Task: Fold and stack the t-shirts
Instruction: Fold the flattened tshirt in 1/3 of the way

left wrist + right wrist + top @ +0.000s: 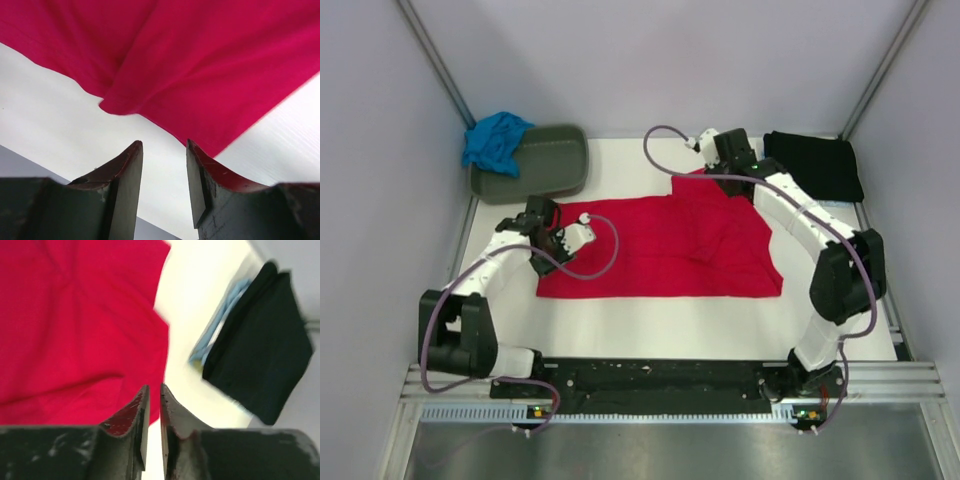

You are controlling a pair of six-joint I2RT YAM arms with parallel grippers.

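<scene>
Left tool (164, 145) half-open, empty | right tool (154, 387) barely parted, empty

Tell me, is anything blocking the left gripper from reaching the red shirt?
Nothing visible does. The left gripper is open, and only bare white table lies between its fingertips and the nearest hem of the red t-shirt.

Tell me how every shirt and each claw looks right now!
red shirt: spread out, wrinkled.
black shirt: folded, far right corner.
turquoise shirt: crumpled over the tub rim.
left claw: open, empty.
right claw: open a crack, empty.
</scene>
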